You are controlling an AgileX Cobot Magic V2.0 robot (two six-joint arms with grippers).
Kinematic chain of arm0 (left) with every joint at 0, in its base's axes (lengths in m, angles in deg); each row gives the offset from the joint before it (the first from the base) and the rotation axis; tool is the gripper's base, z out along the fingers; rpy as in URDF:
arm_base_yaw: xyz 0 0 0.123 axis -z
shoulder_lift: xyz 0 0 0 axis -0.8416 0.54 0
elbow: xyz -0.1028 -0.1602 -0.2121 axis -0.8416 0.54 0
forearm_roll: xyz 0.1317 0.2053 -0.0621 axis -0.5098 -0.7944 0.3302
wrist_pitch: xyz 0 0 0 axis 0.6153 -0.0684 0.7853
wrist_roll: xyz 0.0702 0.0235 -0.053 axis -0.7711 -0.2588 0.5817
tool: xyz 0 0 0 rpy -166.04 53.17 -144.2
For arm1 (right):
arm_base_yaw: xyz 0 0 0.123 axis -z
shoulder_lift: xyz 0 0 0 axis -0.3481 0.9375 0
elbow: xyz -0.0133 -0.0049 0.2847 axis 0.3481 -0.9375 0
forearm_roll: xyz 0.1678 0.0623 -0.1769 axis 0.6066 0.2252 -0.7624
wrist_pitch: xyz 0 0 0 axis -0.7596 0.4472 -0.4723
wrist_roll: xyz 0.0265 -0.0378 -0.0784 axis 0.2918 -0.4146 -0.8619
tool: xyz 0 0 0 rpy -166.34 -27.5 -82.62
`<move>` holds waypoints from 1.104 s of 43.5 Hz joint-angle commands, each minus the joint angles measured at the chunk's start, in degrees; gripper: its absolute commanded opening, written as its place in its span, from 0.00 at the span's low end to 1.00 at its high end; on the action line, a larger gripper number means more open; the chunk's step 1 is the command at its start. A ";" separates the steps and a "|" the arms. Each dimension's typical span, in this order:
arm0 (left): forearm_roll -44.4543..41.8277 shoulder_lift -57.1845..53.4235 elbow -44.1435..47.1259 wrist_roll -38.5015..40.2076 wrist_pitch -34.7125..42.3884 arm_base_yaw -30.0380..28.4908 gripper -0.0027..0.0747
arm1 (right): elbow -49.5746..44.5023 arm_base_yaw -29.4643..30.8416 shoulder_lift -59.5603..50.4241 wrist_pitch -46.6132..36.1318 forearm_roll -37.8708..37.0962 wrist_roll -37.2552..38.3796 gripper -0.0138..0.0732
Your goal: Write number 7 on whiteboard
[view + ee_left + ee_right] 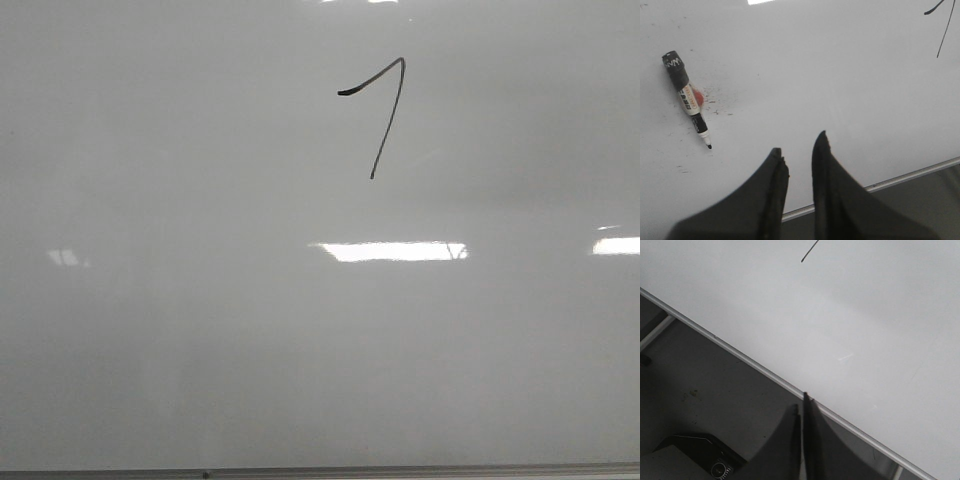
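The whiteboard (200,350) fills the front view, glossy pale grey. The number 7 (385,115) is drawn on it in thin black marker, upper middle. Part of it shows in the left wrist view (942,30), and the end of its downstroke in the right wrist view (809,252). A black-and-white marker (687,97), uncapped, lies on the board apart from my left gripper (800,142), which is open and empty. My right gripper (802,402) is shut and empty, over the board's edge strip (740,356). No gripper shows in the front view.
The board's grey metal edge strip runs along the bottom of the front view (320,470) and shows in the left wrist view (910,176). Bright rectangular light reflections (390,251) lie on the board. Beyond the edge, a dark floor and a black device (705,460) show.
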 commanded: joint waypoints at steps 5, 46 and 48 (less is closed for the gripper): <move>0.71 0.15 -1.42 0.70 4.42 0.32 0.01 | 1.41 0.40 -0.04 -3.68 -0.07 0.31 0.08; -2.24 -24.37 35.41 -0.10 42.08 -12.29 0.01 | 1.41 0.40 -0.04 -3.74 -0.07 0.31 0.08; -2.24 -27.05 39.30 -0.10 45.79 -12.82 0.01 | 1.41 0.40 -0.04 -3.74 -0.07 0.31 0.08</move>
